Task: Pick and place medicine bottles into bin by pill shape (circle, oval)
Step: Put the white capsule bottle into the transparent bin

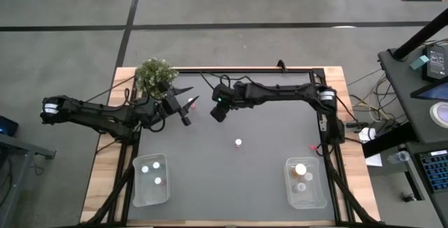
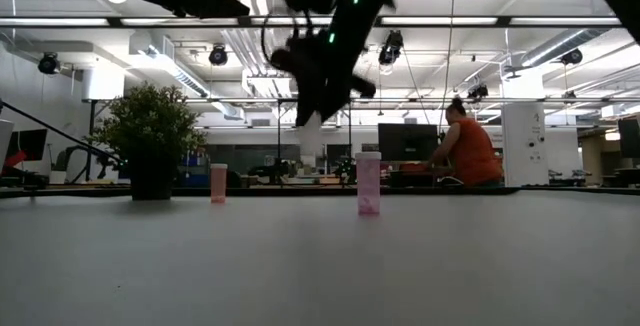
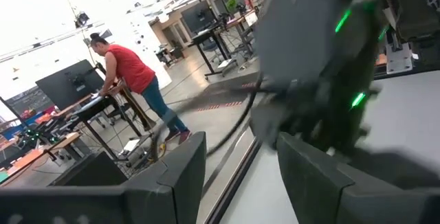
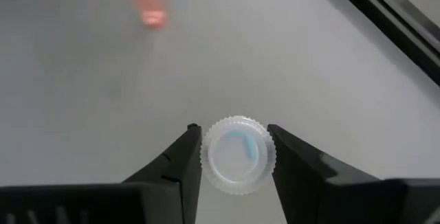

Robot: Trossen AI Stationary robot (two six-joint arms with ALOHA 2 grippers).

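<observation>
My right gripper [image 1: 219, 110] hangs over the table's far middle, shut on a pale medicine bottle with a white cap [image 4: 237, 154]; the bottle also shows in the low view [image 2: 310, 136]. My left gripper [image 1: 187, 105] is open and empty, raised beside the potted plant [image 1: 155, 75]; its wrist view [image 3: 234, 176] looks at the right arm. A pink bottle [image 2: 218, 182] stands on its base below it, showing red in the high view [image 1: 190, 105]. Another pink bottle [image 1: 238, 143] stands at the table's middle, also in the low view [image 2: 368, 182]. My right gripper pinches the bottle's white cap by its ribbed rim [image 4: 205, 157] between its two fingers. The fingers come from above, pointing down. The bottle hangs upright below the fingers [image 2: 310, 138], lifted clear of the table.
A clear bin [image 1: 137, 186] at the near left holds three white-capped bottles. A clear bin [image 1: 322, 186] at the near right holds an orange bottle [image 1: 300, 170] and smaller ones. A person stands at a desk in the room behind [image 2: 468, 146].
</observation>
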